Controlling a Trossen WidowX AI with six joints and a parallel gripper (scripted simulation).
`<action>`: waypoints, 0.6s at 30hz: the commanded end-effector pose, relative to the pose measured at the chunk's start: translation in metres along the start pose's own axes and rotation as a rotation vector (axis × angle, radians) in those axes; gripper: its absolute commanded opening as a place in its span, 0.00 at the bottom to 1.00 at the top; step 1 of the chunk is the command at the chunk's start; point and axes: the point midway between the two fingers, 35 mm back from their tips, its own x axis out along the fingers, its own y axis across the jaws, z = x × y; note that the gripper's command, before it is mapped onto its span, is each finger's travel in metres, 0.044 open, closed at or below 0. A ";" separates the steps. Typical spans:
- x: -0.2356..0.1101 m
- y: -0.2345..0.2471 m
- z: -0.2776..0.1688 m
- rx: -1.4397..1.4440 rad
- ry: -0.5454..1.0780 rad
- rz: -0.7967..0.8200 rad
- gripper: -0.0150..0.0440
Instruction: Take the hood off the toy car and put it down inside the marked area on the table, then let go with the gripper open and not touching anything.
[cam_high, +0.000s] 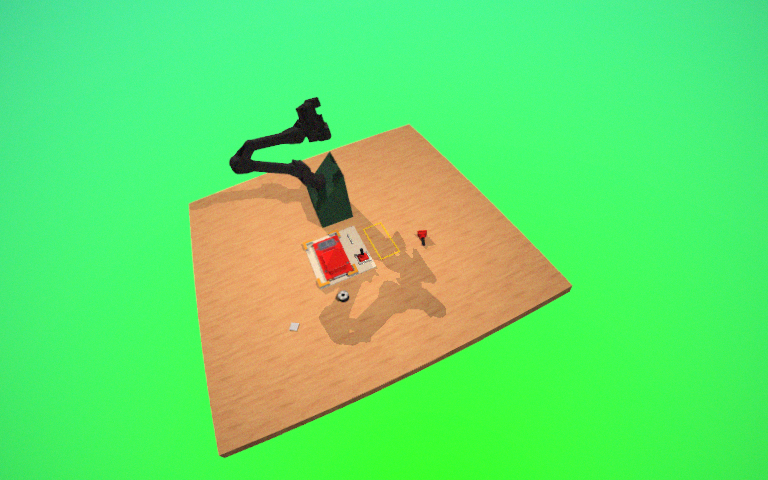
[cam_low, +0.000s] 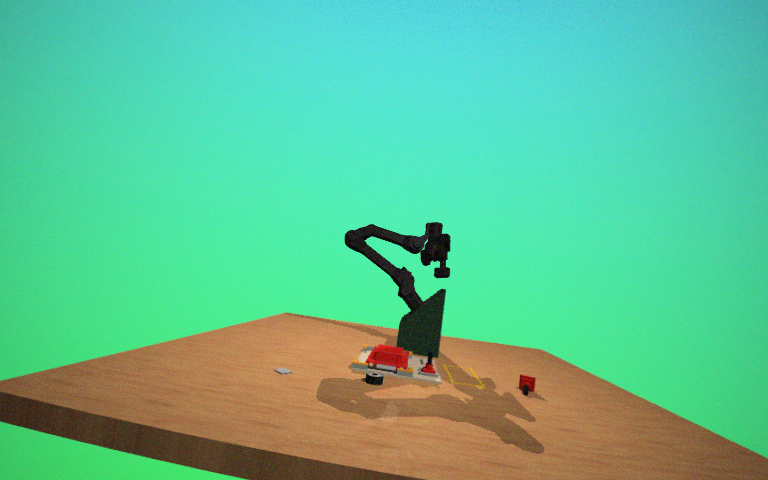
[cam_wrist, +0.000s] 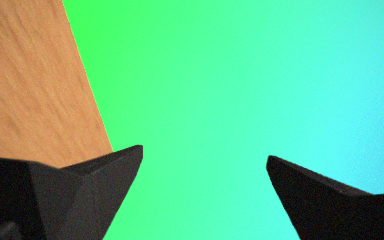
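The red toy car (cam_high: 332, 258) (cam_low: 387, 356) sits on a pale baseplate (cam_high: 352, 237) with orange corners, near the middle of the wooden table (cam_high: 470, 237) (cam_low: 169, 390) (cam_wrist: 40, 75). Its hood is on the car; I cannot make out its outline. The marked area (cam_high: 389, 256) (cam_low: 453, 375) is a yellow outline just right of the baseplate, with nothing inside it. My gripper (cam_high: 323, 134) (cam_low: 441, 273) (cam_wrist: 205, 156) is open wide and empty. It hangs high in the air behind the car, above a dark green wedge. The wrist view shows only the table's edge and the background.
A tall dark green wedge (cam_high: 332, 195) (cam_low: 422, 328) stands behind the baseplate at the arm's foot. A red stick part (cam_high: 362, 257) (cam_low: 428, 366) stands on the baseplate's right side. A black wheel (cam_high: 342, 295) (cam_low: 373, 378), a small grey tile (cam_high: 293, 326) (cam_low: 283, 371) and a red part (cam_high: 421, 235) (cam_low: 526, 383) lie loose.
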 end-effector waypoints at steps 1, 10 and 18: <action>-0.014 -0.005 -0.040 0.190 0.166 -0.011 1.00; -0.077 0.001 -0.133 0.689 0.567 -0.096 1.00; -0.152 0.035 -0.191 1.117 0.895 -0.206 1.00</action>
